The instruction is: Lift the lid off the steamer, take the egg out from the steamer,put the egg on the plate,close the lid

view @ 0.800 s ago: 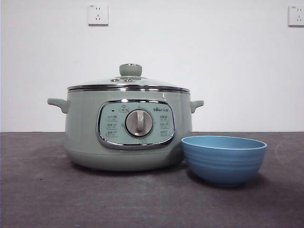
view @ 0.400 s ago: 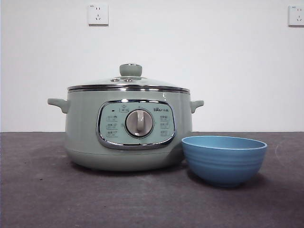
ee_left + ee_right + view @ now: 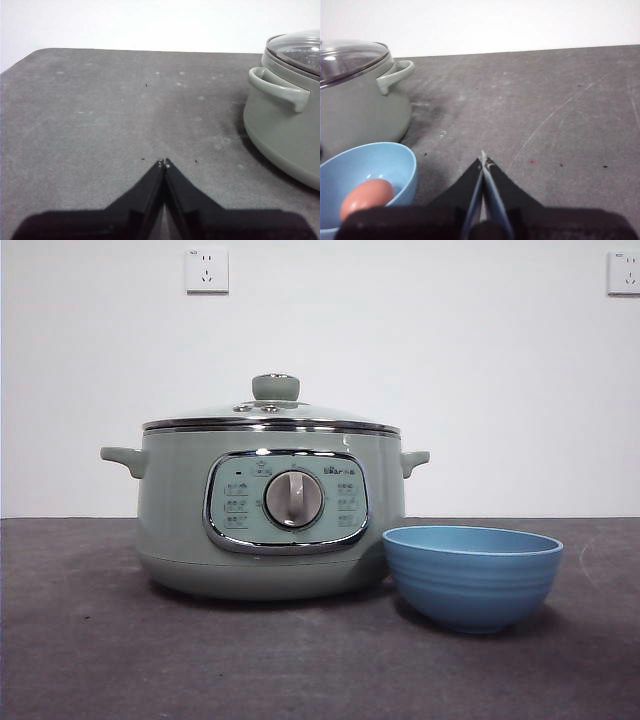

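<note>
On the dark table, the steamer sits lidded and the egg already lies in the plate, with both grippers clear to either side.

In the front view the steamer point(image 3: 270, 515) stands left of centre, the lid point(image 3: 271, 417) seated flat on its rim with the knob upright; the plate point(image 3: 472, 575) sits nearer, just beside the pot's right flank, and no arm shows. In the left wrist view the left gripper point(image 3: 163, 162), jaws pressed together and empty, hangs over bare grey table point(image 3: 100, 110), the pot to its right and apart from it. In the right wrist view the right gripper point(image 3: 483, 161), likewise closed on nothing, has the plate with the egg point(image 3: 366, 198) close on its left and the steamer farther beyond. Judging by this, nothing remains to be moved; the table around is open, backed by a white wall point(image 3: 450, 370) with sockets point(image 3: 206, 270).
</note>
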